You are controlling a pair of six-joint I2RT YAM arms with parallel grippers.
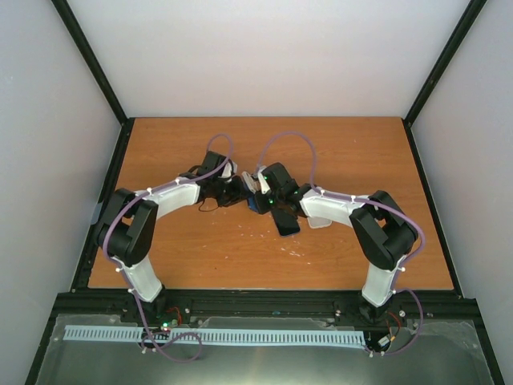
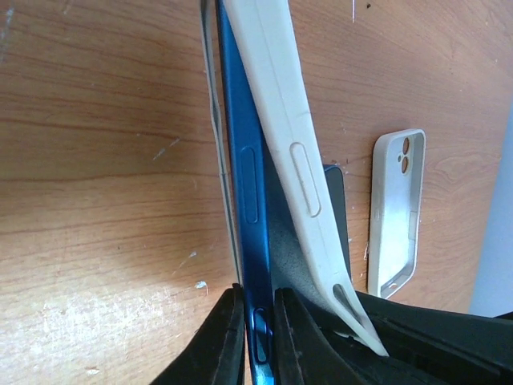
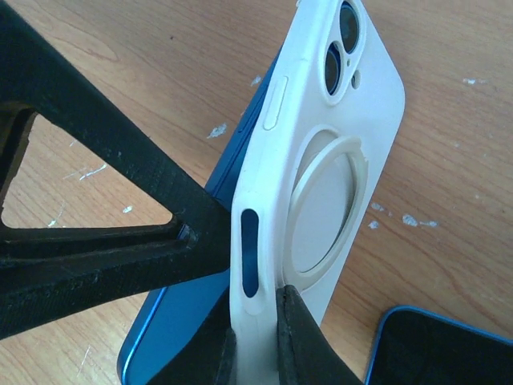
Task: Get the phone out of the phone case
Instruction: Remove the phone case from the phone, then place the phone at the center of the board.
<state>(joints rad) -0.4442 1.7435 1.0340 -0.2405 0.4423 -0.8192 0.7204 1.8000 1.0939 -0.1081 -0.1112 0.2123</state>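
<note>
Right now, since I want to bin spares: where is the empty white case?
In the left wrist view, the empty case lies flat on the table at the right, just past a dark phone.

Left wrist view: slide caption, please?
Left gripper pinches the blue phone by its edge while the white case splays off it; a spare empty case lies on the table.

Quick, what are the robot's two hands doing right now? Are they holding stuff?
The left gripper is closed, pinching the blue phone.
The right gripper is closed, pinching the white case.
</note>
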